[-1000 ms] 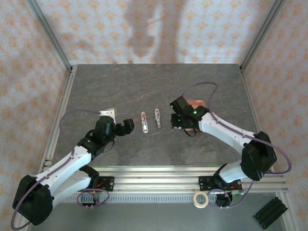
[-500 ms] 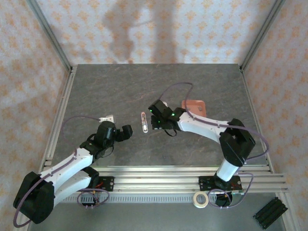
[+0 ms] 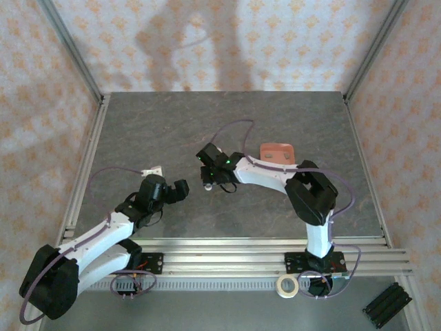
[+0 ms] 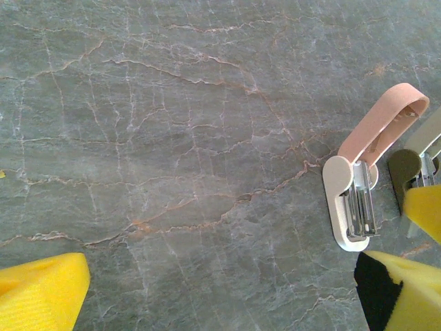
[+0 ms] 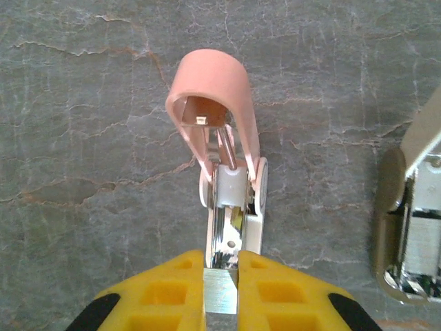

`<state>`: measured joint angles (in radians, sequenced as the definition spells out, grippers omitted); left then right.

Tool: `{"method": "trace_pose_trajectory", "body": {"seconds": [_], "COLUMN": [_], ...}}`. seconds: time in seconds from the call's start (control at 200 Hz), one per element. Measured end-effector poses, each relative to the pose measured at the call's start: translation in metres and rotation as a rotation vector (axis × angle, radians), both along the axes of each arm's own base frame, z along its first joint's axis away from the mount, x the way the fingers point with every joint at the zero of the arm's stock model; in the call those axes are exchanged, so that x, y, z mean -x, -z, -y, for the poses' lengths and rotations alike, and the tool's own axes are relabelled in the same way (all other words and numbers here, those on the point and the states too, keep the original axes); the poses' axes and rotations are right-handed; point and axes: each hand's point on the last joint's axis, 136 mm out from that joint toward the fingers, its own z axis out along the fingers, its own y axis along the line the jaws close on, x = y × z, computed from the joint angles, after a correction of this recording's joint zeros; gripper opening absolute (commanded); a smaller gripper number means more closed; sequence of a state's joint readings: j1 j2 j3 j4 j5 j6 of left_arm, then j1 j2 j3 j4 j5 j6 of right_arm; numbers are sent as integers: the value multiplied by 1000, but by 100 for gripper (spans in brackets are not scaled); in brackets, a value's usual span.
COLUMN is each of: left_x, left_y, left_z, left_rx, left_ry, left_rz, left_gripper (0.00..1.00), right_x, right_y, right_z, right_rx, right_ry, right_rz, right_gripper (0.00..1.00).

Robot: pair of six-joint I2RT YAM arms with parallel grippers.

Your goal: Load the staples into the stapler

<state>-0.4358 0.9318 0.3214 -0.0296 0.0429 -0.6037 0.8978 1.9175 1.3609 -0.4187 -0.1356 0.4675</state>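
Stapler [image 5: 219,148] lies lid-open near the tabletop's centre. Right gripper [image 5: 221,272] is clamped on staples [image 5: 220,296] at its channel end; left gripper [image 3: 179,187], toward the near-left corner, has fingers wide apart.

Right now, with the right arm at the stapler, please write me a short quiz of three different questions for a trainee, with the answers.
1. Fill in: the left gripper has its jaws ___.
2. True or false: the pink lid of the stapler is shut flat on its channel.
3. What sits between the fingers of the right gripper? A) the staples B) the stapler's lid C) nothing.
Key: 1 open, the jaws are wide apart. 2 false, the lid is raised. 3 A, a silvery strip lined up with the channel.
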Motion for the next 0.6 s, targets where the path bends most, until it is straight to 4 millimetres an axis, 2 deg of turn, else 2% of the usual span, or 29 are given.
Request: {"method": "trace_pose_trajectory", "body": {"seconds": [0.375,0.601], "left_x": [0,-1], "left_y": [5,7], "left_z": [-1,-2], "left_rx": [-12,-13], "left_ry": [-1,-7], "left_rz": [-16,-18], "left_gripper": [100,100], "right_x": [-5,-6], "right_y": [17,18], "right_z": [-5,-3], "right_rx": [33,42], "right_ry": [-1,4], "right_rz": [-17,-13], "right_gripper": [14,14]}}
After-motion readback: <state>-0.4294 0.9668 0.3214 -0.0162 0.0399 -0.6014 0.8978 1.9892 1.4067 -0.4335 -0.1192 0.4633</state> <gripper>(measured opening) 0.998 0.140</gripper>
